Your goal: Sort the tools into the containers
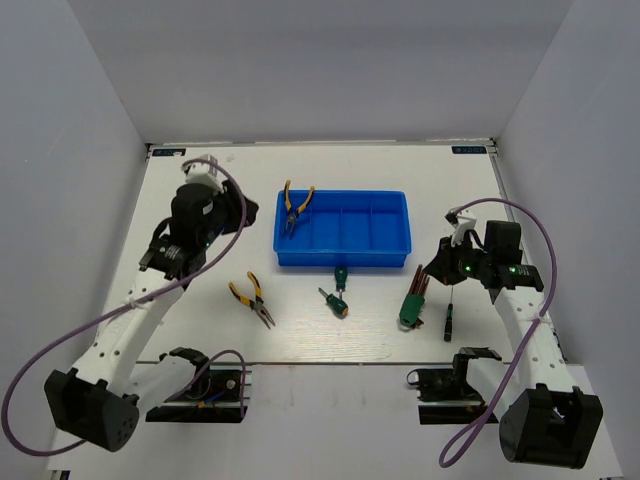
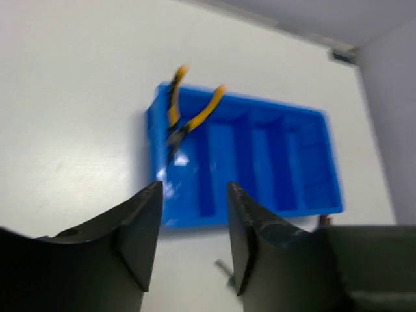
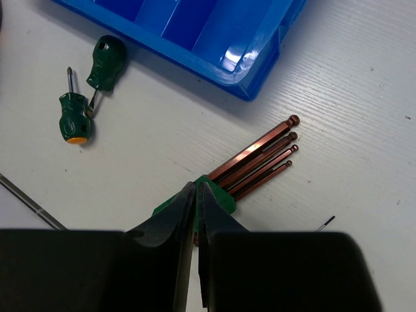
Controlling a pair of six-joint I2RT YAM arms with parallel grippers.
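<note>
Yellow-and-black-handled pliers (image 1: 295, 210) sit in the leftmost compartment of the shallow bright blue plastic tray (image 1: 345, 261); the left claw (image 2: 194, 188) hangs apart, empty. Next, probably the green-holdered dark hex-key set (image 3: 257, 158), near-right of the tray: the right claw (image 3: 196, 188), nearly together above it, must widen.

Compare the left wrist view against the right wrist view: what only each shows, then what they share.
Left wrist only: yellow-handled pliers lying in an end compartment, handles over the rim, and the open left claw. Right wrist only: a clear view of the hex-key set and two green screwdrivers, and the nearly closed right claw. Both: the blue tray on the white table.
</note>
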